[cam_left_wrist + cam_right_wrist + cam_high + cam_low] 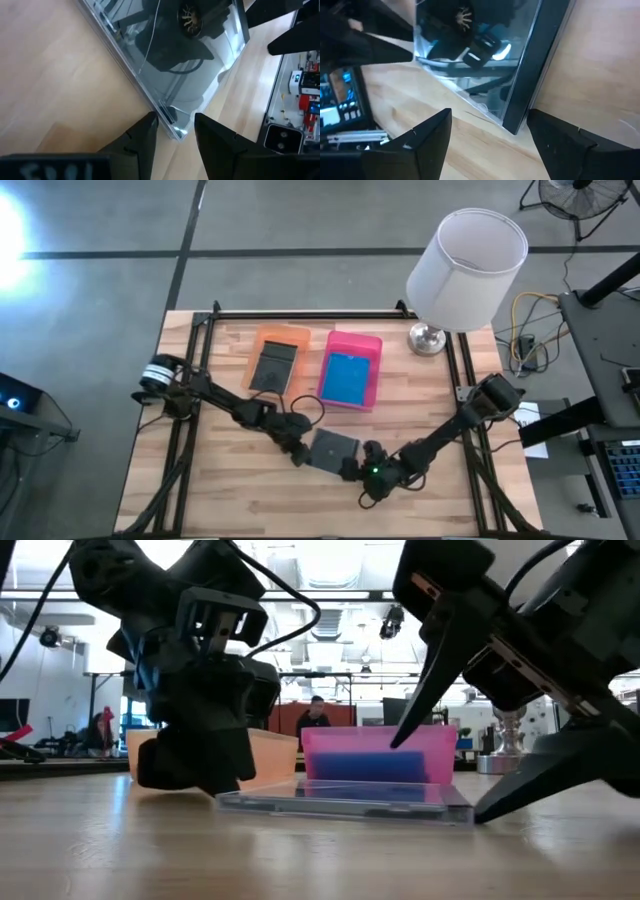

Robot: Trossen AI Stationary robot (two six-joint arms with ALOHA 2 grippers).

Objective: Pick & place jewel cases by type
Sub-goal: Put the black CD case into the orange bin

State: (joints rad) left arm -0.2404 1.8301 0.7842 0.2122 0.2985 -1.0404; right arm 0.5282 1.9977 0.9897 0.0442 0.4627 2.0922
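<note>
A dark grey-black jewel case [333,448] lies flat on the wooden table, near its middle, also seen in the low view [345,802]. My left gripper [300,452] is open at the case's left corner [175,131], with one finger on each side of it. My right gripper [358,470] is wide open at the case's near-right corner [515,125], which points into the gap between its fingers. Another dark case [273,367] lies in the orange tray [283,336]. A bright blue case [347,378] lies in the pink tray [356,342]. The other cases are not visible. My left gripper comes low along the table from its left. One fingertip [150,122] sits right at the case's edge, and I cannot tell whether it touches. My right gripper slants down from the right. Its lower fingertip [485,812] is at the case's right corner; contact cannot be told.
The two trays stand side by side toward the far edge. A white-shaded lamp [465,270] with a metal base [428,338] stands at the far right corner. Bare wood [230,490] lies near the near edge. People show in the room beyond.
</note>
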